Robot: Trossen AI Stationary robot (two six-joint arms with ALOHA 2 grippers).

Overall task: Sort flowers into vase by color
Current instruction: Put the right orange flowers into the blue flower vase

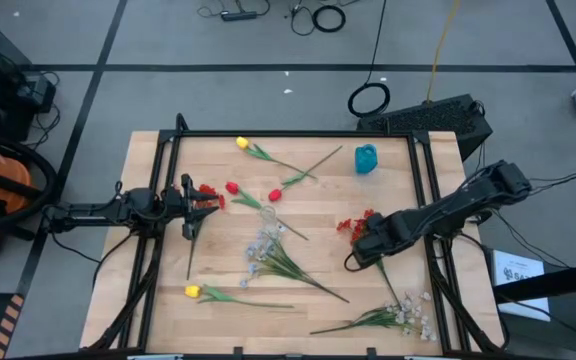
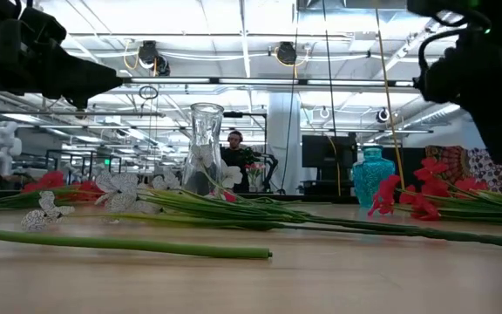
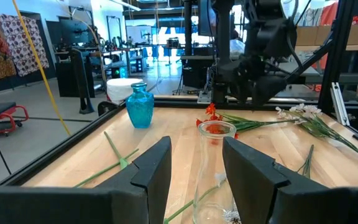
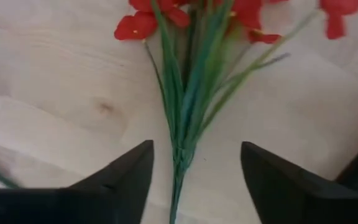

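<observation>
A teal vase (image 1: 366, 158) stands at the far right of the table; it also shows in the low view (image 2: 373, 174) and the left wrist view (image 3: 140, 106). Red, yellow and white flowers lie flat on the wood. My right gripper (image 1: 361, 243) is open above a red spray (image 1: 353, 226). Its fingers stand either side of the spray's green stalks (image 4: 185, 124) without touching them. My left gripper (image 1: 203, 203) is open and empty, raised near the left edge beside another red cluster (image 1: 208, 193). It also shows in the left wrist view (image 3: 197, 180).
A clear glass vase (image 1: 268, 214) stands mid-table, ahead of my left gripper (image 3: 213, 162). Yellow tulips lie at the far (image 1: 241, 143) and near left (image 1: 192, 291). Red buds (image 1: 232, 187) and white sprays (image 1: 263, 245) (image 1: 408, 315) lie around. A black frame (image 1: 268, 134) borders the table.
</observation>
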